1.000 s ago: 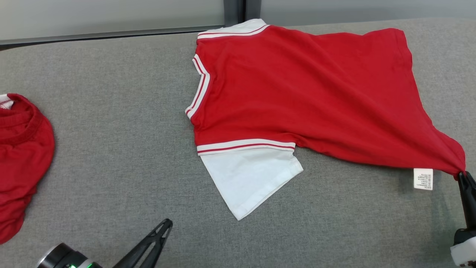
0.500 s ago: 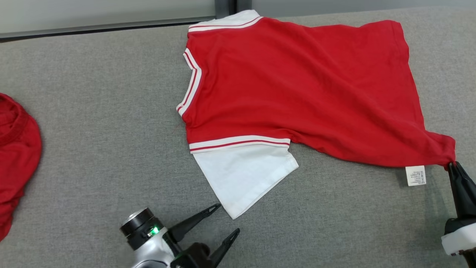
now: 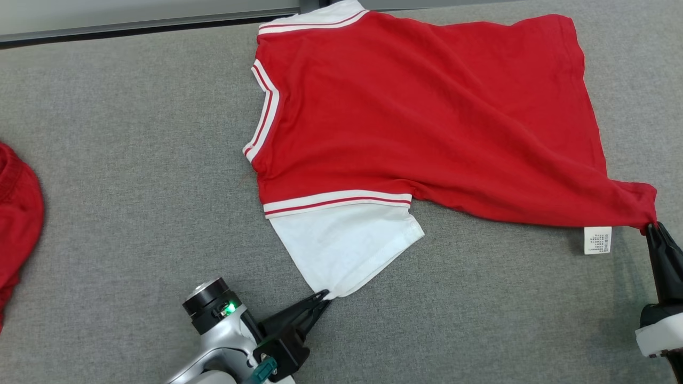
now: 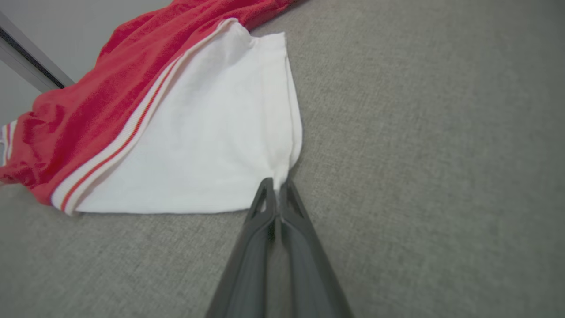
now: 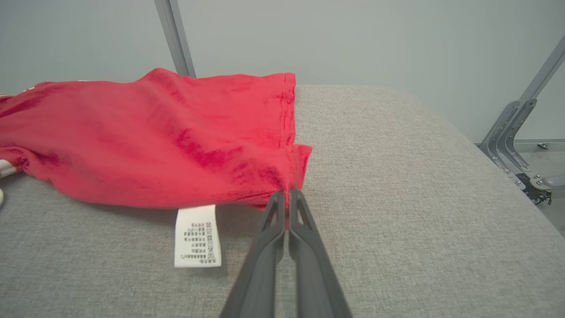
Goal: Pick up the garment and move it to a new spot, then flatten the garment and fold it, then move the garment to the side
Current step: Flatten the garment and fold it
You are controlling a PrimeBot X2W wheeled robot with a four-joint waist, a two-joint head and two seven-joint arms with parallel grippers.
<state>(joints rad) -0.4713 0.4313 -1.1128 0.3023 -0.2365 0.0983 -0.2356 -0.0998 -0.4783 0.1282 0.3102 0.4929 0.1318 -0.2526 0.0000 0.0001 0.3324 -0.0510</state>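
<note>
Now the red cotton shirt with white short sleeves and red-and-white striped trim (image 3: 416,117) lies spread on the grey fabric-covered table (image 3: 133,160). It fills the head view from the centre out toward 12 and 2 o'clock, with its neckline facing 9 o'clock. One white sleeve (image 3: 347,245) points toward 6 o'clock, and the left gripper (image 3: 323,298) sits at its tip, the two dark fingers pressed together with the sleeve's corner pinched between them. In the left wrist view the white cloth puckers right at the fingertips. Over at 3 o'clock the right gripper (image 3: 652,228) has its fingers drawn tight on the near corner of the red hem, which is pulled into a point with folds running back across the body. A white printed care label (image 3: 597,240) hangs from the hem just beside that gripper. At 9 o'clock, well apart from the shirt, a second crumpled red garment (image 3: 16,224) lies at the edge of the head view
</note>
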